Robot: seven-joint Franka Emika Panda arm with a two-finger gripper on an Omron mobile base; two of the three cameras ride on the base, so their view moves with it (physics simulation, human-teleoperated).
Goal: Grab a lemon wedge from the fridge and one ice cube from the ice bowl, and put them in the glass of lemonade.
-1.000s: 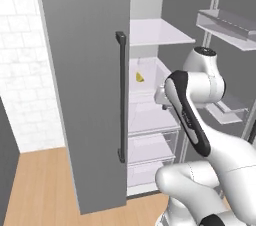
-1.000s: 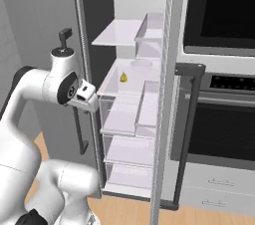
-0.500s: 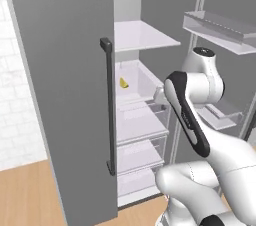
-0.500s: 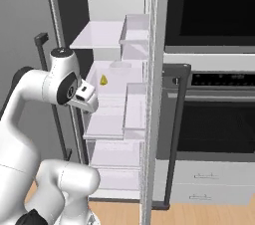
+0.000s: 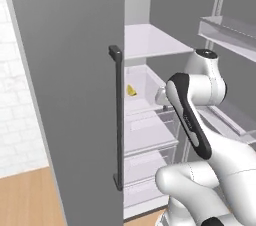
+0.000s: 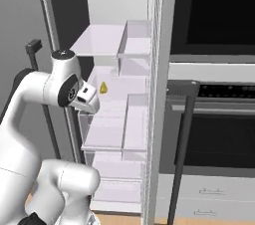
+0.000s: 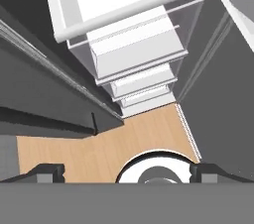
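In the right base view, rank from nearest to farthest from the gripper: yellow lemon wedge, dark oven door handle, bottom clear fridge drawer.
1. Tiny yellow lemon wedge, just right of the open gripper, on a fridge shelf.
2. Bottom clear fridge drawer, below.
3. Dark oven door handle, far right.

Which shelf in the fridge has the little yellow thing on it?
The second shelf from the top holds the lemon wedge. The top shelf above it looks bare, and clear drawers sit below.
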